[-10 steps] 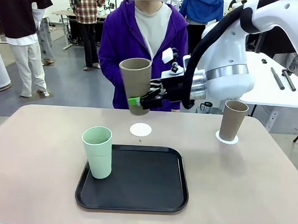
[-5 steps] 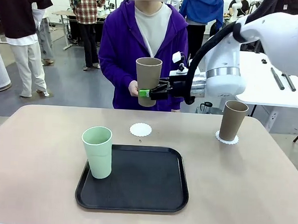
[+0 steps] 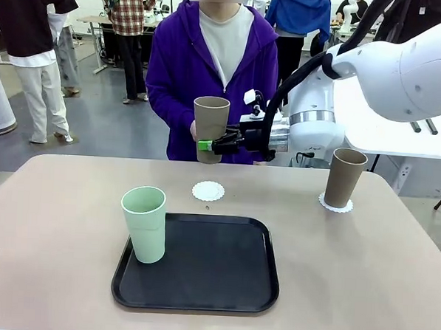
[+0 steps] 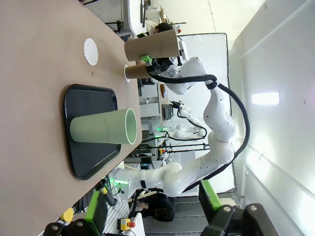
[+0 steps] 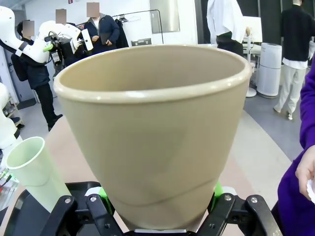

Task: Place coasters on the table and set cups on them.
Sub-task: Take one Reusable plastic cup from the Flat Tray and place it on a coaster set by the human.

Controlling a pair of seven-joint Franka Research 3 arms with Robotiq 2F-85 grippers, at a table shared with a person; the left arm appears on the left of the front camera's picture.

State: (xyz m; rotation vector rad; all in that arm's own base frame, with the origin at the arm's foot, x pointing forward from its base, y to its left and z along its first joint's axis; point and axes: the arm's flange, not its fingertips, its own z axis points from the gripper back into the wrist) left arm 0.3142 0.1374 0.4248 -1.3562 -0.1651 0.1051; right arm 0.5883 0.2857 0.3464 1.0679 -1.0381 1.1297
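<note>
A brownish-tan cup (image 3: 210,124) hangs upright in the air, my right gripper (image 3: 207,144) shut on its lower part. It hovers above a bare white coaster (image 3: 208,190) on the beige table (image 3: 55,223). In the right wrist view this cup (image 5: 152,132) sits between green-padded fingers. A second tan cup (image 3: 345,177) stands on a coaster (image 3: 335,205) at the right. The mint green cup (image 3: 145,224) stands on the left edge of the black tray (image 3: 215,275). My left gripper (image 4: 155,211) is open with nothing in it, off the table's side, looking at the green cup (image 4: 101,132).
A person in a purple hoodie (image 3: 181,67) stands at the far edge, right behind the held cup, one hand (image 5: 305,172) close to it. The white table (image 3: 388,133) lies behind the right arm. Bare tabletop spreads left and right of the tray.
The right arm swung the tan cup from a tilt to upright, shifting it right, then brought it a little left and lower over the coaster. Nothing else moved.
</note>
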